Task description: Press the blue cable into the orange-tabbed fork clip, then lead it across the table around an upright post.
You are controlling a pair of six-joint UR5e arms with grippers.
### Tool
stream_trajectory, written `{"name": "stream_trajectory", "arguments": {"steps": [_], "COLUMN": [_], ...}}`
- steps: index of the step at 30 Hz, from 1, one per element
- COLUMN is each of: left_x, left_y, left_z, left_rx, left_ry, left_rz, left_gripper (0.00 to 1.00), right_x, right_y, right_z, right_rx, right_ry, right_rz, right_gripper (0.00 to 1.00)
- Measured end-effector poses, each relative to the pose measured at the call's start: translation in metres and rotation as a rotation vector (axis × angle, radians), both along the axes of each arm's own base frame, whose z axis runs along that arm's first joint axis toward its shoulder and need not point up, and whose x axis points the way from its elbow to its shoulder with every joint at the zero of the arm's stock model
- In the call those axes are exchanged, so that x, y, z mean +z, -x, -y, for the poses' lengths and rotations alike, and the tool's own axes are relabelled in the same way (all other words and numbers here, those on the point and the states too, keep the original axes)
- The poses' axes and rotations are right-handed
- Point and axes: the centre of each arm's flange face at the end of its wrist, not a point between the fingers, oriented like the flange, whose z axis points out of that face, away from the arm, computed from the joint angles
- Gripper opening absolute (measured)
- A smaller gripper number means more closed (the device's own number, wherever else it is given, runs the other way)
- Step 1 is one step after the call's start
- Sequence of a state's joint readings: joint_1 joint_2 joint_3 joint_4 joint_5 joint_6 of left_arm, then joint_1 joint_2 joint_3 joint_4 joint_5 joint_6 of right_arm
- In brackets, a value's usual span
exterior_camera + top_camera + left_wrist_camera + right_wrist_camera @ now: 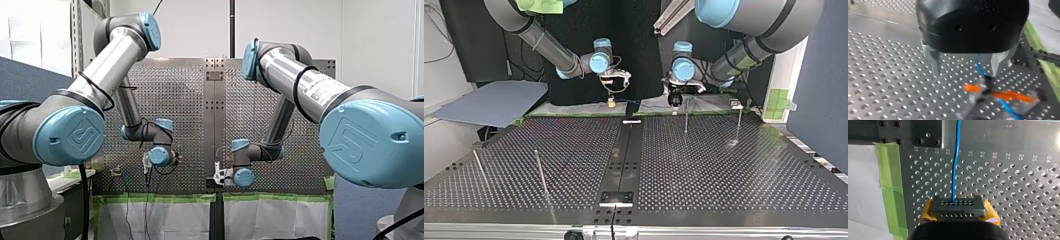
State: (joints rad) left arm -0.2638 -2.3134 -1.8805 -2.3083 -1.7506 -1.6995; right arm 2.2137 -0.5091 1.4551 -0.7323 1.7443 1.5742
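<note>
right pincer (958, 208) clamps blue cable (956, 165); left pincer (966, 72) spread astride it near fork clip (1008, 96)

Our left arm (107, 65) and our right arm (300, 80) both reach forward with elbows raised and forearms sloping down. The two wrists are bent so that the grippers hang near each other, pointing downward. Our left gripper (966, 73) is black, and its metal fingers (936, 62) are spread well apart. Our right gripper (957, 206) has its yellow pads (990, 211) drawn together, pinching the cable (956, 170), which runs straight out ahead of it.
</note>
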Motion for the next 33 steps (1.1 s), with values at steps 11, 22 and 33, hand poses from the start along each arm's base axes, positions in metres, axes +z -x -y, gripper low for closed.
{"name": "stream_trajectory", "arguments": {"steps": [11, 22, 33], "left_x": [-0.032, -0.024, 0.001], "left_y": [-0.013, -0.026, -0.031], "left_z": [0.002, 0.006, 0.009], "left_rx": [0.034, 0.027, 0.027], "left_ry": [-0.108, -0.127, -0.123], "left_rz": [-0.038, -0.012, 0.024], "left_gripper": [1.00, 1.00, 1.00], "right_x": [0.000, -0.001, -0.001], "right_y": [0.000, 0.000, 0.003], "right_z": [0.000, -0.001, 0.004], "right_rx": [0.002, 0.001, -0.002], "right_ry": [-0.001, -0.001, 0.005], "right_rz": [0.000, 0.000, 0.006], "right_gripper": [0.00, 0.00, 0.00]}}
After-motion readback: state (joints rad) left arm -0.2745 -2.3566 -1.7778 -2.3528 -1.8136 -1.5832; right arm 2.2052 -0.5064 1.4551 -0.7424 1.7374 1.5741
